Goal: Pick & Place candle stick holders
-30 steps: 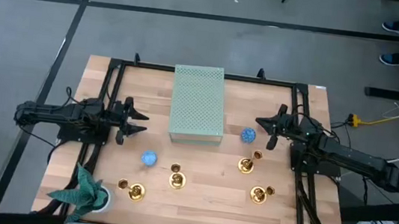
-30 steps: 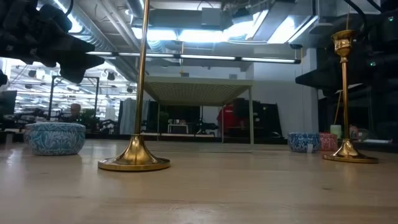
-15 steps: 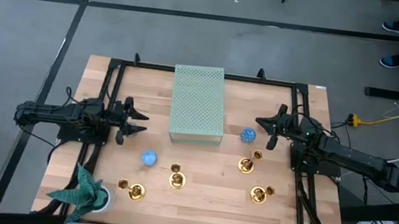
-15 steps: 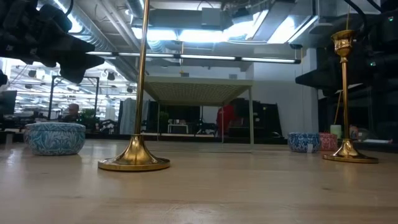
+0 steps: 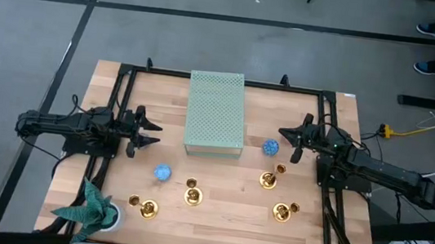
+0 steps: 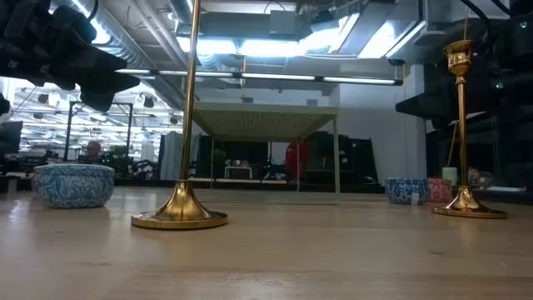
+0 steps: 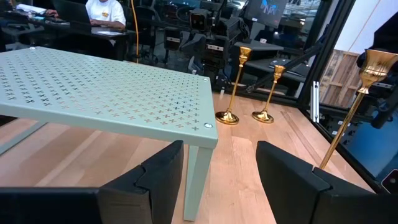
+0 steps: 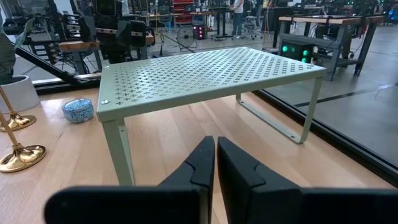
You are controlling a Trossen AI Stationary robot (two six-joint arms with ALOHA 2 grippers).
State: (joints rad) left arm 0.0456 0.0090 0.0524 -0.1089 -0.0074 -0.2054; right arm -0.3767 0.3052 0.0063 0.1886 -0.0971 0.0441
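The wooden tabletop (image 5: 223, 213) lay under me inside its black frame, and on its far middle stood the pale green perforated rack (image 5: 216, 112), the biggest thing there. My two arms reached in from the sides, level with the rack's near half, neither touching anything.

My left gripper (image 5: 149, 133) hung above the tabletop just beside the rack's left edge, its fingers (image 7: 155, 180) half open with nothing between them. My right gripper (image 5: 287, 142) hovered off the rack's right side, near a blue bowl, its fingers (image 8: 199, 163) pressed narrow together, empty.

A potted plant (image 5: 94, 207) with teal-green leaves sat at the near left corner.

Four gold candle stick holders stood upright along the near half, well apart from both grippers. One (image 5: 145, 206) was nearest the plant. The next (image 5: 192, 193) stood near the middle, below the rack. A third (image 5: 270, 177) was to the right, just nearer than the blue bowl. The fourth (image 5: 283, 211) stood closest to the near right side. In the low view one tall holder (image 6: 185, 150) rose in the foreground and another (image 6: 461, 125) stood at the right.

Two small blue patterned bowls completed the scene: one (image 5: 162, 172) left of the middle holder, the other (image 5: 270, 148) off the rack's near right corner.
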